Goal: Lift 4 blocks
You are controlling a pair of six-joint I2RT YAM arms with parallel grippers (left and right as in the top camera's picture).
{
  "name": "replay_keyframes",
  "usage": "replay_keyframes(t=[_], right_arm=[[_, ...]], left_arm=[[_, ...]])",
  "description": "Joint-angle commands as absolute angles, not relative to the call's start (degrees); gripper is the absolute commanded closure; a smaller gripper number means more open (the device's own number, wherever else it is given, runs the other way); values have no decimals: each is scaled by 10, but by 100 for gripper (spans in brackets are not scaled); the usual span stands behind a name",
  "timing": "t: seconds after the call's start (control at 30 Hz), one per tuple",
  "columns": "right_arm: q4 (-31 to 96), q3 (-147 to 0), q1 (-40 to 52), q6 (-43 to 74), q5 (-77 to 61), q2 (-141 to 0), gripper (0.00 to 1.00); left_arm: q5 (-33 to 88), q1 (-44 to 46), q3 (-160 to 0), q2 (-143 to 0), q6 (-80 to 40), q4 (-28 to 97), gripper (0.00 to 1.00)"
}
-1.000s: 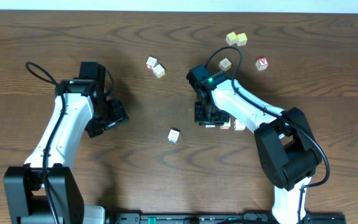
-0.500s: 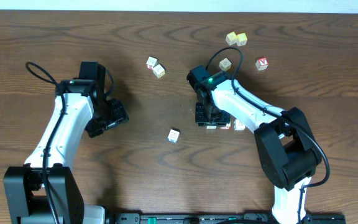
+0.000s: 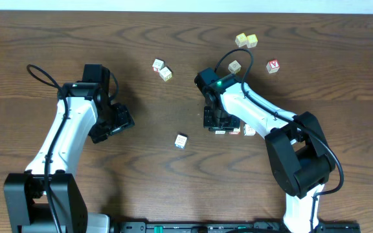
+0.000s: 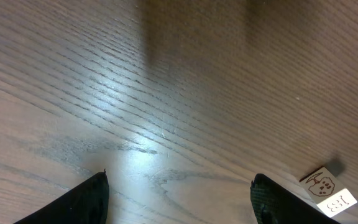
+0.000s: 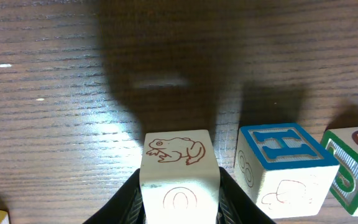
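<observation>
My right gripper (image 5: 180, 208) is shut on a pale block (image 5: 179, 165) with a red frog print, its jaws pressing on both sides. Right beside it on the wood stand a blue-edged H block (image 5: 284, 163) and a green-edged block (image 5: 356, 169). From overhead the right gripper (image 3: 219, 123) covers the held block, with the two neighbours (image 3: 236, 131) (image 3: 249, 130) to its right. Another pale block (image 3: 181, 140) lies alone in the middle. My left gripper (image 3: 118, 120) hangs open over bare wood; that lone block (image 4: 322, 183) shows at its lower right.
A pair of pale cubes (image 3: 158, 65) (image 3: 166, 74) lies at the back centre. Two yellowish cubes (image 3: 241, 39) (image 3: 252, 41), a pale cube (image 3: 234, 66) and a red-letter cube (image 3: 273, 66) sit at the back right. A cable loops over the right arm.
The overhead view shows only a very slight shift at the right gripper. The left arm has not moved.
</observation>
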State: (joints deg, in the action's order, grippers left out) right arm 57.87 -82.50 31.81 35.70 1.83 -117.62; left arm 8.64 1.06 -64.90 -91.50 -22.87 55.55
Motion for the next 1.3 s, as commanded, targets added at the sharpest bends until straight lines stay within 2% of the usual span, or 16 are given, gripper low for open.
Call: replay_keyframes(t=[0.0,0.27,0.67,1.0,1.03,1.1,1.2,1.27], right_arm=[[580,-827,315,362,27,-1178,73],[587,-827,315,362,27,-1178,64],[588,-835,314,362,27,-1178,59],[639,-905,307,343,28,-1178,53],[647,-916,303,336,27,-1178,53],[667,-942,294,323,26,-1178,51],[703,-984,272,296,-3,-1176,49],[721,-1009,253,271,-25,-1172,44]], left_arm=[[83,10,-649,-916,-230,559,27],[83,9,-649,-916,-230,559,27],[83,9,-649,-916,-230,559,27],[83,9,-649,-916,-230,559,26],[84,10,-649,-916,-230,561,19],[84,10,-648,-916,-229,561,15],[100,11,-642,-916,-215,556,14],[156,11,-635,-917,-166,546,14]])
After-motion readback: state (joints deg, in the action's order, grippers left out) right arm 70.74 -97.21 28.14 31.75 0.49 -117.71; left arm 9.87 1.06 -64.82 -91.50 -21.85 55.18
